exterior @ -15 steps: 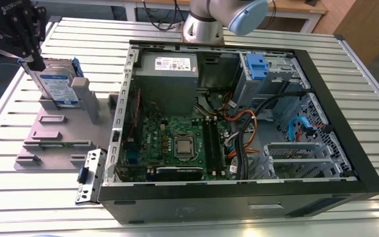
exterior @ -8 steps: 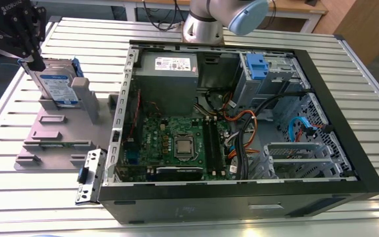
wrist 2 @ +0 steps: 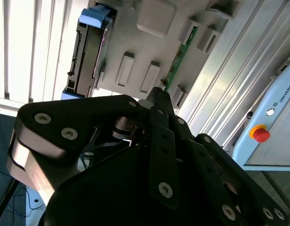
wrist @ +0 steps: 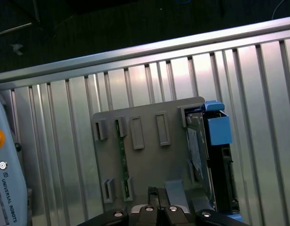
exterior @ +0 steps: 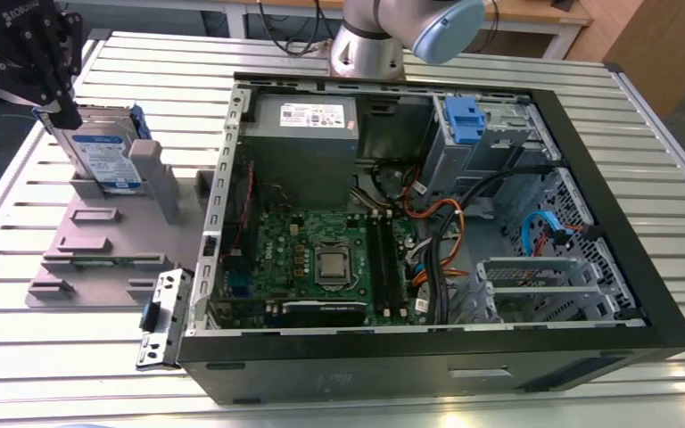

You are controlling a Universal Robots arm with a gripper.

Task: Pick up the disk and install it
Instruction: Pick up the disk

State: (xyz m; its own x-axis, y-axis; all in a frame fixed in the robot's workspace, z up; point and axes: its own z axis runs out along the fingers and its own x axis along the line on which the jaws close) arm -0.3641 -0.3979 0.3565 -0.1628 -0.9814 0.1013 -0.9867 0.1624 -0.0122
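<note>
The disk (exterior: 107, 156) stands on edge in a slot of the grey holder (exterior: 93, 241) on the exterior view's left, its white-and-blue label facing out and blue rails along its sides. My black gripper (exterior: 67, 114) hangs over the disk's far upper corner, and its fingers look shut with nothing between them. In both wrist views the fingertips (wrist 2: 158, 94) (wrist: 157, 193) point down at the holder (wrist 2: 135, 52) (wrist: 145, 160), apart from the disk (wrist 2: 88, 52) (wrist: 201, 150) beside them.
An open black computer case (exterior: 628, 294) lies in the middle of the slatted aluminium table, with a motherboard (exterior: 318, 259) and a drive bay with a blue clip (exterior: 466, 120). A metal bracket (exterior: 161, 316) lies by the case. A pendant's red button (wrist 2: 260, 134) shows nearby.
</note>
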